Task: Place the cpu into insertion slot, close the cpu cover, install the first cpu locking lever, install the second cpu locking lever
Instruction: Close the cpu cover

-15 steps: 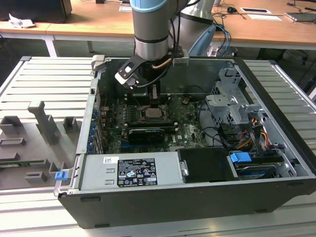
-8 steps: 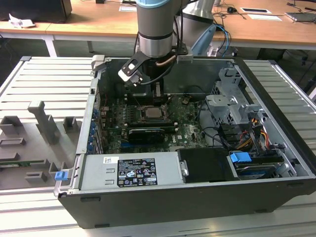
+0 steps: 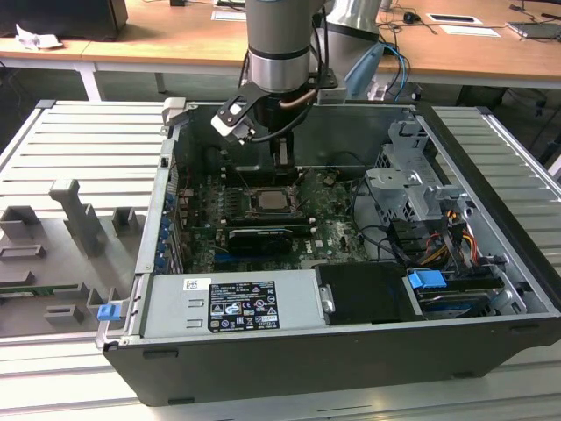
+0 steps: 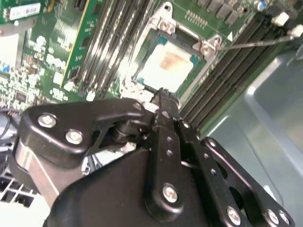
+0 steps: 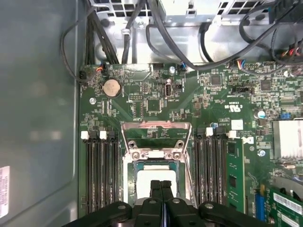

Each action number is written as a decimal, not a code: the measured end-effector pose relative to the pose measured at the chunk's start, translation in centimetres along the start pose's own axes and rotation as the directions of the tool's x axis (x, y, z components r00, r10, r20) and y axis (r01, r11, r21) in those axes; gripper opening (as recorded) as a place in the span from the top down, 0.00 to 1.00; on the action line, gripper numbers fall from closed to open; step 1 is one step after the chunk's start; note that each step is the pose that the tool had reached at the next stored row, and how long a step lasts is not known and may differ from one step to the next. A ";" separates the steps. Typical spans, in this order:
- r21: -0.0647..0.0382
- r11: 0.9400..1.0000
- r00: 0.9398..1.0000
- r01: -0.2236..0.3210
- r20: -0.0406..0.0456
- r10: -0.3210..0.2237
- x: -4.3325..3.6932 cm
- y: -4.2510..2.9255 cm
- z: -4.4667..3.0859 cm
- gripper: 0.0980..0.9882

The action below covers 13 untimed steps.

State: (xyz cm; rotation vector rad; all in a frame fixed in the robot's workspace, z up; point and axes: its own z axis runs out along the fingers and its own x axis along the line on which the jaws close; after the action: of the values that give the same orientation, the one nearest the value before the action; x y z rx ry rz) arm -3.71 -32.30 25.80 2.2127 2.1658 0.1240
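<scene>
Over the insertion slot (image 5: 129, 175) | tool (image 5: 161, 183) pinched closed | cpu (image 4: 165, 66) seated

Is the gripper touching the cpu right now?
Cannot tell. In the second wrist view the gripper overlaps the edge of the cpu, hiding any contact or gap.

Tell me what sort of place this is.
Probably a robotics lab or workshop: an open black desktop computer case sits on a ribbed grey metal table, with long wooden desks behind it.

In the first wrist view the jaws hide one edge of the cpu (image 5: 144, 182).
</scene>
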 end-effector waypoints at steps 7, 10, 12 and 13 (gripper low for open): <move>0.000 1.000 1.000 -0.003 0.000 0.003 0.03 0.95 -0.15 0.99; 0.001 1.000 1.000 -0.003 0.000 0.003 0.04 1.80 -0.08 0.99; 0.001 1.000 1.000 -0.003 0.000 0.003 0.05 1.97 -0.23 0.99; 0.001 1.000 1.000 -0.003 0.000 0.003 0.05 1.99 -0.38 0.99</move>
State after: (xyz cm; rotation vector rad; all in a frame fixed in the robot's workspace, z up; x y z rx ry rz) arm -1.76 -32.30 26.36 2.2157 2.1633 0.1228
